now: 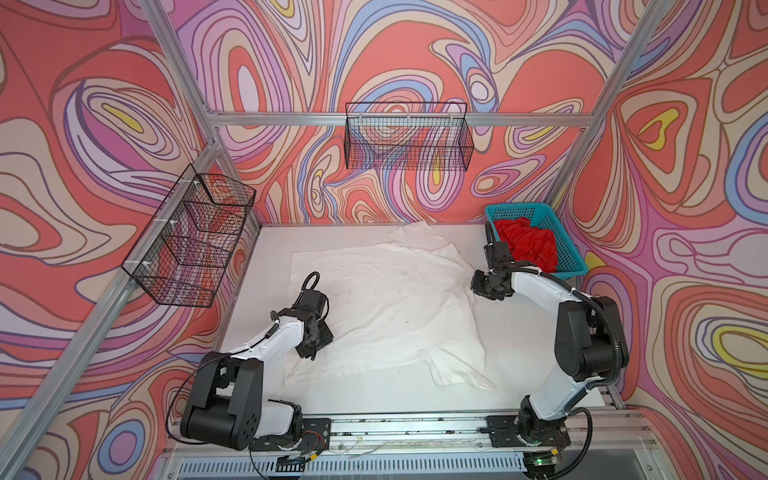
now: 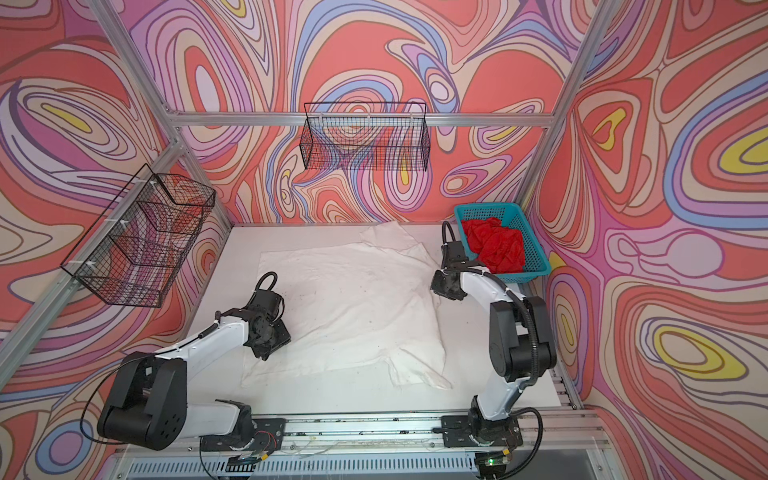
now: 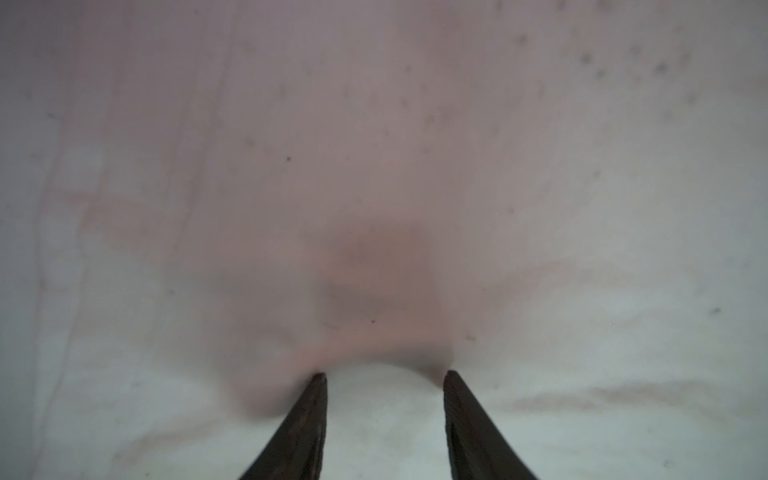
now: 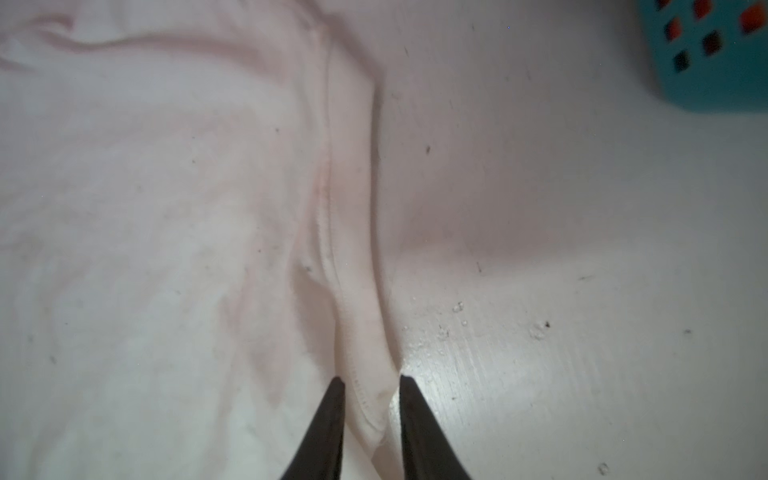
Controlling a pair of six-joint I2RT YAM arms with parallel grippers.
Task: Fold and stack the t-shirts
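The right gripper [image 4: 370, 384] jaws are open over the white t-shirt [image 1: 386, 299] hem; the left gripper [image 3: 384, 376] jaws stand parted, tips pressed into its cloth. It lies spread on the bench [image 1: 519, 374]; the red t-shirt [image 1: 528, 245] sits in the teal basket [image 1: 571, 253].

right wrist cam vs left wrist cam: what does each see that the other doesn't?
Only right wrist: the hem of the white t-shirt running between the fingers of the right tool, bare table, and a corner of the teal basket. Only left wrist: the left tool, fingers spread, tips on cloth that fills the view. Both: speckled white cloth and two dark fingers.
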